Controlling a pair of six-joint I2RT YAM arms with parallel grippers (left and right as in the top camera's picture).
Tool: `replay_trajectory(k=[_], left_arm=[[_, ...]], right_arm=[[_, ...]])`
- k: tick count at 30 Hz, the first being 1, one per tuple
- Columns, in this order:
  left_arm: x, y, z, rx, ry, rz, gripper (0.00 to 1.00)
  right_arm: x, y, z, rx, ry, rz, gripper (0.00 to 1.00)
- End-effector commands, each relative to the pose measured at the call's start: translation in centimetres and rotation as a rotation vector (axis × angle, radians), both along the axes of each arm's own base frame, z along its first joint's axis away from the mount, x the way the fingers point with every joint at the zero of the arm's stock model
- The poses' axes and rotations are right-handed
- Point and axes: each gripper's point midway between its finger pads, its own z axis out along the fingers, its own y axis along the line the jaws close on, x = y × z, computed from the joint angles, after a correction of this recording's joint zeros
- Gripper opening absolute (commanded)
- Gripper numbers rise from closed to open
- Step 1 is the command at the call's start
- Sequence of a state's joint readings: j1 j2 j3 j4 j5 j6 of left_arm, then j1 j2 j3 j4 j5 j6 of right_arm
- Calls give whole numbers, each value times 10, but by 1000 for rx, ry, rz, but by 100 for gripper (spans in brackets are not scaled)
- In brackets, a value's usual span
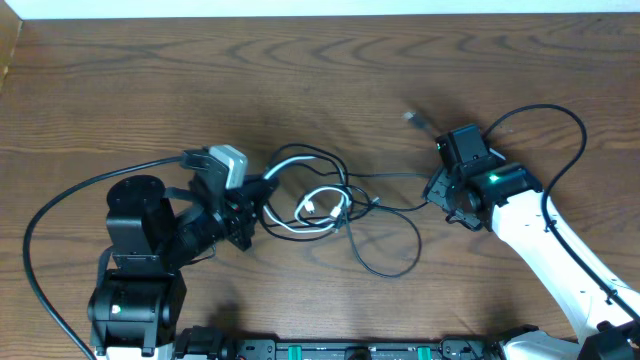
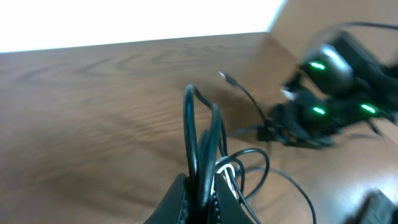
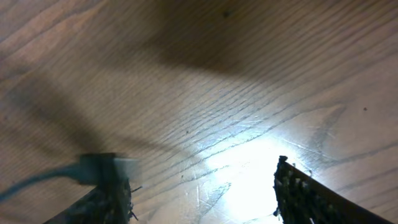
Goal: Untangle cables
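Above your wooden table point(image 1: 120, 80) hangs the tangle at centre frame: black cables point(image 2: 188, 130) looped around a white cable point(image 1: 320, 205). Your left gripper point(image 2: 202, 196) is clamped on the black loops. Your right gripper point(image 3: 202, 177), centre right in the overhead view, has its jaws apart over bare wood.

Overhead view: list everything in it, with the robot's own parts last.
brown wooden table: one, brown, under everything
thin black cords: seemingly two, black, tangled above the table
thin white cord: one, white, inside the tangle
small silver plug end: one, silver, far side by the right arm
thick black arm cables: two, black, one per arm
left gripper: one, black, shut on the thin black cords
right gripper: one, black, open over bare wood
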State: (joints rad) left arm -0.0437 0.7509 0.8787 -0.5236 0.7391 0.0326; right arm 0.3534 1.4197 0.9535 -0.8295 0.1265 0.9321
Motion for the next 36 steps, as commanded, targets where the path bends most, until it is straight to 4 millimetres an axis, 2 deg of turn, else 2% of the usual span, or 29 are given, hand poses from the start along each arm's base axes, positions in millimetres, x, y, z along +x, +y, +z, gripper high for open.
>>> replay_trajectory(k=[1, 7, 12, 15, 21, 25, 28, 32, 36], left_arm=[[17, 31, -4, -11, 63, 237, 8], [31, 70, -11, -60, 141, 542, 8], [33, 74, -13, -142, 198, 605, 8], [32, 63, -14, -177, 231, 551, 8], [27, 28, -21, -238, 328, 356, 8], [12, -6, -18, -218, 307, 65, 8], [5, -20, -18, -192, 264, -86, 8], [12, -21, -23, -191, 276, -92, 8], [9, -33, -8, -245, 232, -204, 8]], right_arm=[[2, -7, 3, -30, -17, -23, 73], [-3, -9, 1, -36, 5, -23, 78], [-4, -9, 1, -30, 6, -44, 82], [-5, -5, 0, -7, 13, -45, 89], [-8, -4, -1, 0, 29, -42, 98], [-12, 9, -1, 69, 51, -15, 99], [-13, 28, 0, 148, 60, 110, 99], [-19, 61, 7, 290, 67, 307, 99], [-27, 103, 24, 476, 36, 506, 99]])
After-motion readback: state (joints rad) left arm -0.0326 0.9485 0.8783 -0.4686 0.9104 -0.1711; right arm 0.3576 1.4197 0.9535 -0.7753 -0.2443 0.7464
